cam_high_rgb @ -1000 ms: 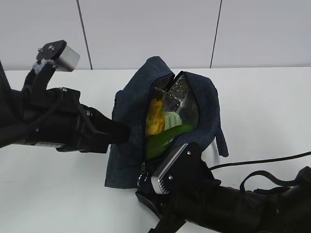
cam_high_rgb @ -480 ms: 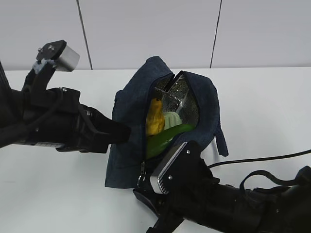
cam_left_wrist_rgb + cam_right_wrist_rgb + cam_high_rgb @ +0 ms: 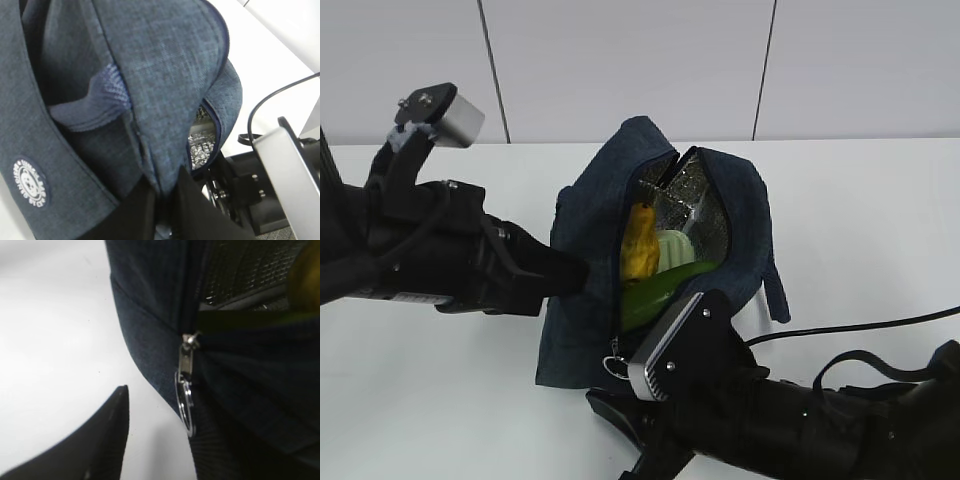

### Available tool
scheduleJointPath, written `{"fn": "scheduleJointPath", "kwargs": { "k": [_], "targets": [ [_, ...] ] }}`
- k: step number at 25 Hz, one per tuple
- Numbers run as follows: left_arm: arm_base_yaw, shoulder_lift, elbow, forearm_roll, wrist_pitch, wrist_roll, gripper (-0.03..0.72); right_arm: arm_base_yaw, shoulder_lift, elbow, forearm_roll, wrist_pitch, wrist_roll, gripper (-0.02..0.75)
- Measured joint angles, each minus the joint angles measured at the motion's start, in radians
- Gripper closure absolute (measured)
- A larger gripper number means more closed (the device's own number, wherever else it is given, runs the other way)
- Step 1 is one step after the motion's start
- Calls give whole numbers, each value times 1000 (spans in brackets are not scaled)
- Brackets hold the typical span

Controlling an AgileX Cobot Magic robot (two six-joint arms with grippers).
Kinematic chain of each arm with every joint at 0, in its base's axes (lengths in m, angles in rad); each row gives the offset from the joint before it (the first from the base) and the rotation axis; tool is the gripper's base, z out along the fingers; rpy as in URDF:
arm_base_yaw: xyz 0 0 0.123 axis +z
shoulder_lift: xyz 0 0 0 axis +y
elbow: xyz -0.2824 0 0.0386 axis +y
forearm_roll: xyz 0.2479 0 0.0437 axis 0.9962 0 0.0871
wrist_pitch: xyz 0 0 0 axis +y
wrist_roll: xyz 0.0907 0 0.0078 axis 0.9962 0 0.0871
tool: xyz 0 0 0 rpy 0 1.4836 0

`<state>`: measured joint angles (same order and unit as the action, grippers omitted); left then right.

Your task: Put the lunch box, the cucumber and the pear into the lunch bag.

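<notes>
With the pear (image 3: 640,252), cucumber (image 3: 665,287) and lunch box (image 3: 673,249) lodged inside the lunch bag (image 3: 595,240), whose side is pinched by the closed left hand (image 3: 582,274), the right hand (image 3: 620,425), parted and empty, is poised at the zipper ring (image 3: 185,402), which suggests the bag is about to be zipped.

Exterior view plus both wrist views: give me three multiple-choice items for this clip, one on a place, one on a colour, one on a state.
1. Where is the small yellow pear?
A. inside the dark navy fabric lunch bag
B. on the white table
C. in a gripper

2. What colour is the bag's lining?
A. red
B. silver
C. plain white

3. What state is the bag's top zipper in?
A. closed
B. open, silver ring pull hanging at the near end
C. torn off

Answers:
1 A, it sits in the opening beside the dark green cucumber.
2 B, the foil shows in the gap.
3 B, the mouth gapes.
</notes>
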<state>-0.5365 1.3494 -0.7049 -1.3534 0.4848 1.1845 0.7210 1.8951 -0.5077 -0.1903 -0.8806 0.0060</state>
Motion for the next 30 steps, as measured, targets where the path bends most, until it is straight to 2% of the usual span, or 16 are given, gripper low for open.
{"fn": "scheduleJointPath", "kwargs": {
  "k": [4, 10, 16, 25, 30],
  "targets": [
    [0, 0, 0, 0, 0, 0, 685, 0, 0, 0, 13, -1, 2, 443],
    [0, 0, 0, 0, 0, 0, 685, 0, 0, 0, 33, -1, 4, 632],
    [0, 0, 0, 0, -2, 0, 685, 0, 0, 0, 33, 3, 4, 737],
    [0, 0, 0, 6, -5, 0, 685, 0, 0, -1, 31, 12, 4, 738],
    [0, 0, 1, 7, -7, 0, 685, 0, -10, -1, -12, 30, 8, 738]
  ]
}}
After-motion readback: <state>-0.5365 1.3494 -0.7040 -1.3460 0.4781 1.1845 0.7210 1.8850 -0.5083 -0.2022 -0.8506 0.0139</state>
